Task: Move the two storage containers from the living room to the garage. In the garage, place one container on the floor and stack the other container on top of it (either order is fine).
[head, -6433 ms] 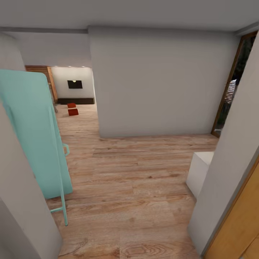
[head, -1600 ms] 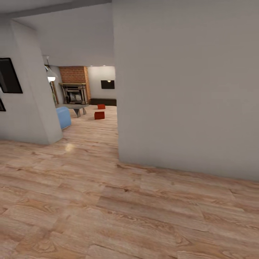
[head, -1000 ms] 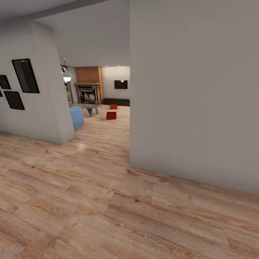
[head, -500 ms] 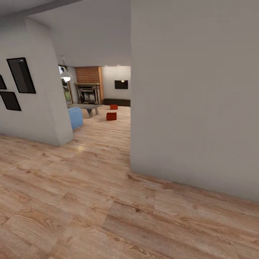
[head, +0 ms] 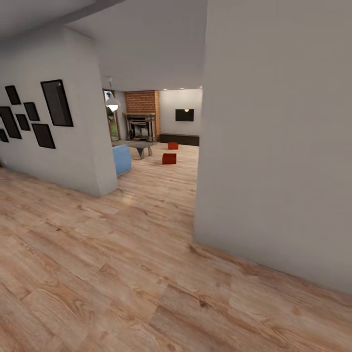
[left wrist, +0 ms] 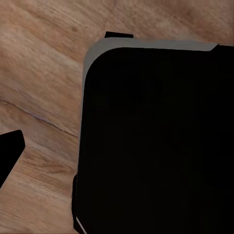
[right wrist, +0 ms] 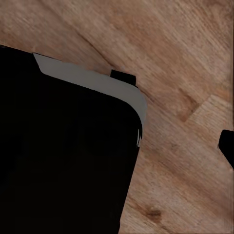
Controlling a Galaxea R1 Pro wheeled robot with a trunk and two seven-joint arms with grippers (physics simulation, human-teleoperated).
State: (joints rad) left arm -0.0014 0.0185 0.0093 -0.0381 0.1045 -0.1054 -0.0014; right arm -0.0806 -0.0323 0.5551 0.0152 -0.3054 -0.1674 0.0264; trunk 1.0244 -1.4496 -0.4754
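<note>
Clearly the approach is the step in hand: both storage containers (head: 169, 158) sit far off on the living room's plank floor (head: 161, 186), near the sofa (head: 121, 159). Next comes driving past the wall corner (head: 200, 195). Wrist views are largely filled by a black shape; jaws' state I cannot tell.

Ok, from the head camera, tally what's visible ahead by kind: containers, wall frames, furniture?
Storage containers: 2, nearer, farther
Black wall frames: 7, largest
Blue sofa: 1
Table: 1
Fireplace: 1
Wall TV: 1
Total: 13
</note>
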